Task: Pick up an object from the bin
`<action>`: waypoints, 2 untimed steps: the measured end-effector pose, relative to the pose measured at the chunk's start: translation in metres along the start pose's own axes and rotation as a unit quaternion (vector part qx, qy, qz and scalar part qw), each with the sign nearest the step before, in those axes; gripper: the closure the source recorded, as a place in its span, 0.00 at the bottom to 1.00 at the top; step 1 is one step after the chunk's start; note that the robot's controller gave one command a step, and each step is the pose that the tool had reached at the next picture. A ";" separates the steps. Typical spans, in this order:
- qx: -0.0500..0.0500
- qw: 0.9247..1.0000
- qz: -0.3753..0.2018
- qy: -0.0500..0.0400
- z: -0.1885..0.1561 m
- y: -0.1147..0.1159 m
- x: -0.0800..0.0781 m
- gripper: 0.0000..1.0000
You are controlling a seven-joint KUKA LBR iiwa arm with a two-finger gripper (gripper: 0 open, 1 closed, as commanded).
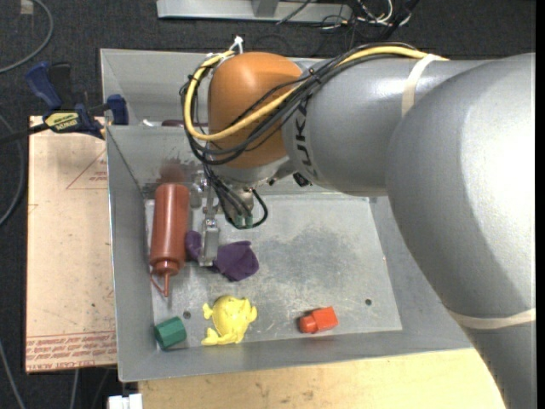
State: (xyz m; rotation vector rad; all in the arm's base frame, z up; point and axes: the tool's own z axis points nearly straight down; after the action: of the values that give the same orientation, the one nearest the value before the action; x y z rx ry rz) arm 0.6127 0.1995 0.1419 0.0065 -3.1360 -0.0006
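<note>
In the grey metal bin (341,245), the gripper (209,239) is seen right at a crumpled purple soft lump (234,261). The jaws' opening cannot be told. A smooth red-brown squeeze bottle (169,228) is laid just beside them. A lumpy yellow toy (228,320), a green block (170,333) and an orange block (318,320) are scattered below them.

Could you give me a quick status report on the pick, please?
Gripper down at purple lump, its bottle-side end. Lump on bin floor. Red-brown bottle close alongside, crowding that side.
</note>
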 end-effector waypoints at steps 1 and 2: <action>-0.001 1.000 0.001 -0.003 -0.005 -0.001 -0.001 0.00; -0.001 0.999 -0.035 -0.004 0.022 -0.031 0.026 0.00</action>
State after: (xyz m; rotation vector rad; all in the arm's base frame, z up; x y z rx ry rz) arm 0.5868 0.1688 0.1201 0.1168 -3.1421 -0.0054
